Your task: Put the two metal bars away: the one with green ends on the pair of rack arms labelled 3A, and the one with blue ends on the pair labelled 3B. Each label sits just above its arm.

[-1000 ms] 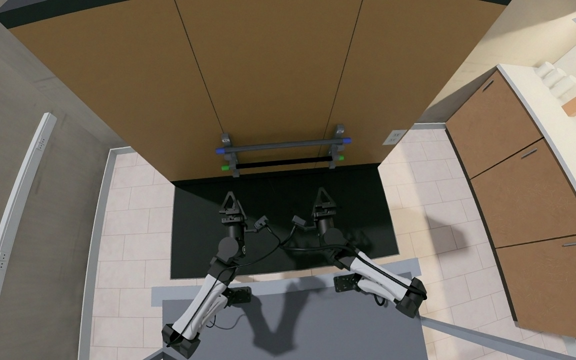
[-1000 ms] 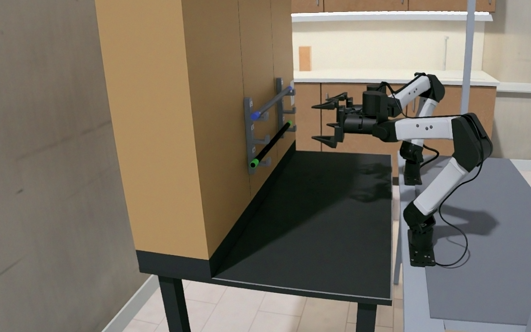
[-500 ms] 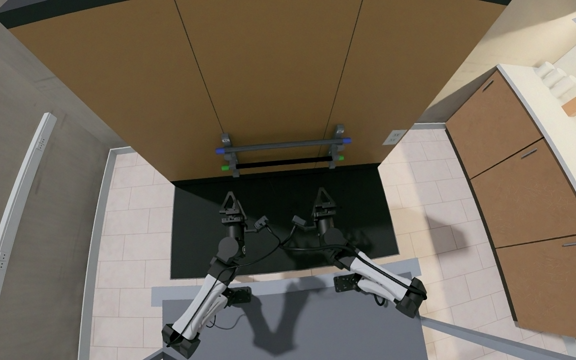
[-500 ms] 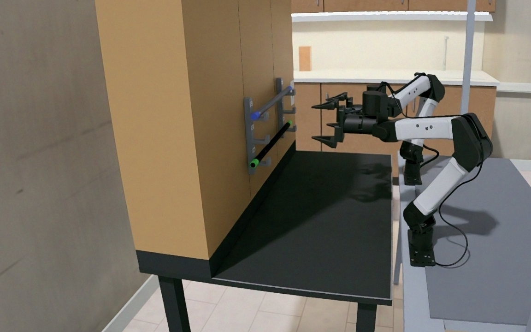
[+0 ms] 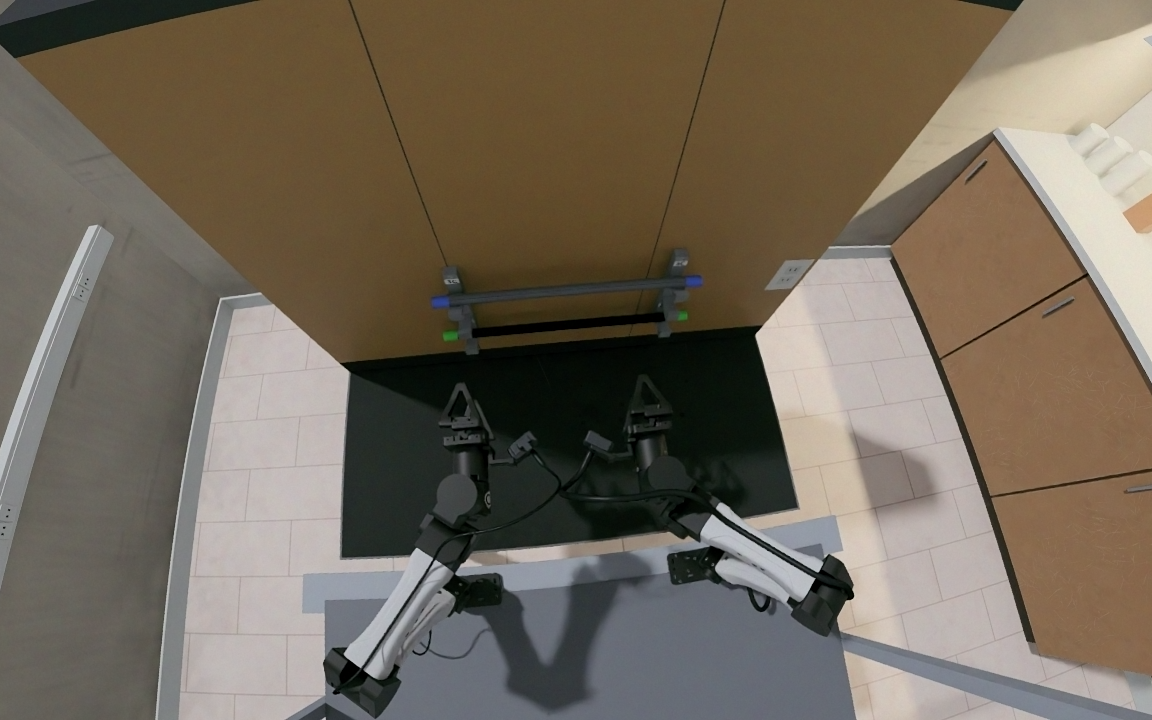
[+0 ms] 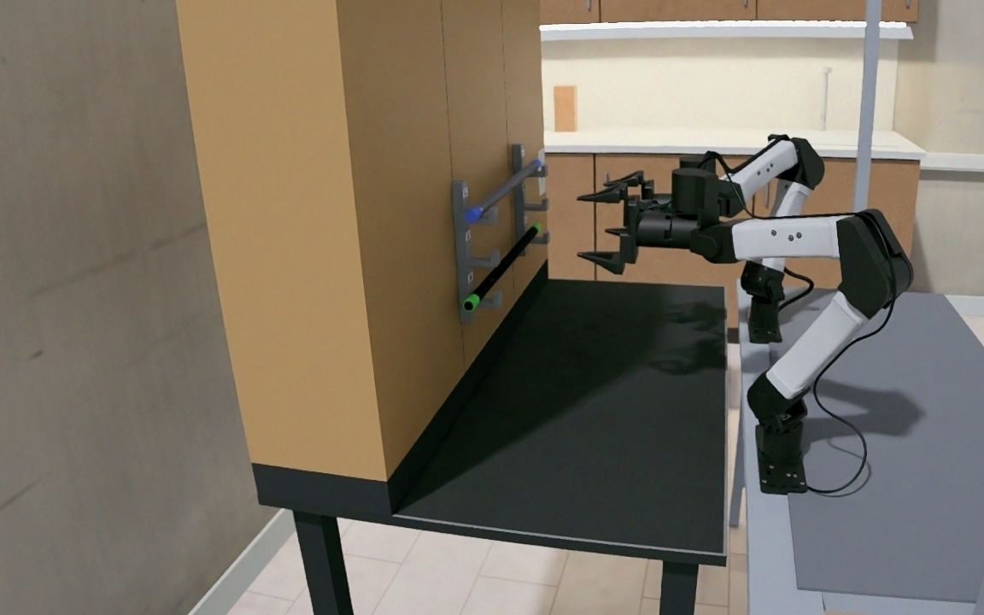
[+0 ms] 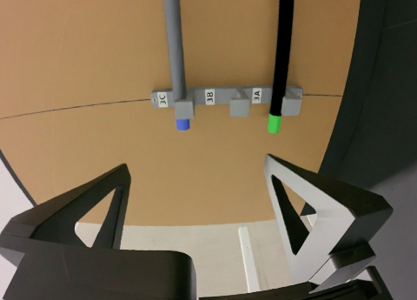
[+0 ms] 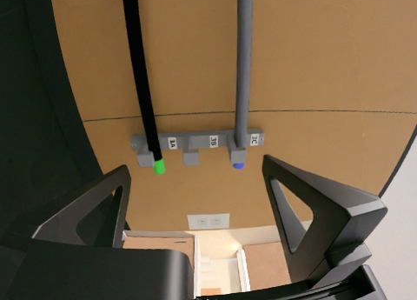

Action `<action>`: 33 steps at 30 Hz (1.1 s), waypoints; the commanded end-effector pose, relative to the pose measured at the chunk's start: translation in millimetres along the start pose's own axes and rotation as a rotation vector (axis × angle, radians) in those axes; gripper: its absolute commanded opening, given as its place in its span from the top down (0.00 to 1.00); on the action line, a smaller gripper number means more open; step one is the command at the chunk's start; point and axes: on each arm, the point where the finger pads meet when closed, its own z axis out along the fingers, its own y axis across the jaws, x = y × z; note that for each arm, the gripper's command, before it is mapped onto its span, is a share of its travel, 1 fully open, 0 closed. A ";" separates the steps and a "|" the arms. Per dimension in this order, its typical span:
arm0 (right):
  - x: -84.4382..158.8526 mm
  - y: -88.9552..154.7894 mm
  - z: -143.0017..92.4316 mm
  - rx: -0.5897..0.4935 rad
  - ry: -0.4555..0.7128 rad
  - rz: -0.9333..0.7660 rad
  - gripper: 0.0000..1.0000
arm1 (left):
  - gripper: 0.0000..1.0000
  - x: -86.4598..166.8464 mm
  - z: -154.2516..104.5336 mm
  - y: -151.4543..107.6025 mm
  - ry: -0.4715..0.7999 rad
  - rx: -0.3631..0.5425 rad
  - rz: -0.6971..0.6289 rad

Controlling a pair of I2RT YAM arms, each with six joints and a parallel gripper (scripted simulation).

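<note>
From the top, a flat black surface (image 5: 562, 429) (image 6: 579, 412) lies between a tall tan panelled wall unit (image 5: 544, 134) (image 6: 404, 153) (image 7: 109, 65) (image 8: 304, 65) and a grey mounting table (image 5: 652, 644) (image 6: 900, 459). Pale tiles cover the floor (image 5: 249, 492) (image 6: 449, 565); brown cabinets (image 5: 1054, 447) stand on one side. The left jaws (image 5: 460, 386) (image 6: 579, 226) and right jaws (image 5: 644, 377) (image 6: 608, 206) are over the surface, apart from the wall unit.

In the exterior view, a grey metal rack (image 5: 450, 273) (image 6: 459, 229) (image 7: 226, 96) (image 8: 201, 140) holds both bars level, well above the surface. Both pairs of jaws are wide open, facing the rack.

In the left wrist view, the black bar with green ends (image 5: 562, 325) (image 6: 506, 263) (image 7: 283, 48) (image 8: 140, 70) is on the 3A arm. The grey bar with blue ends (image 5: 562, 291) (image 6: 511, 189) (image 7: 175, 43) (image 8: 243, 65) sits on the 3C arm. The 3B arm (image 7: 240, 107) (image 8: 191, 157) between them is bare.

The right wrist view shows the same arrangement at the other end, with a white socket plate (image 5: 789, 274) (image 8: 208, 221) on the panel near the rack.
</note>
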 end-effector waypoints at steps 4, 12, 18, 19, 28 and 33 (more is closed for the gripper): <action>-1.3 -12.3 0.4 0.025 0.003 0.021 0.00 | 0.00 2.0 -2.3 -7.8 -0.003 0.017 0.014; -1.4 -8.5 5.0 0.025 0.003 0.021 0.00 | 0.00 2.1 2.1 -11.8 -0.003 0.017 0.014; -1.6 3.0 18.6 0.025 0.003 0.021 0.00 | 0.00 2.2 15.2 -23.9 -0.003 0.017 0.014; -1.6 5.0 20.9 0.025 0.003 0.021 0.00 | 0.00 2.2 17.4 -25.9 -0.003 0.017 0.014; -1.9 18.4 36.8 0.025 0.003 0.021 0.00 | 0.00 2.4 32.7 -40.0 -0.003 0.017 0.014; -2.0 28.0 48.1 0.025 0.003 0.021 0.00 | 0.00 2.5 43.7 -50.1 -0.003 0.017 0.014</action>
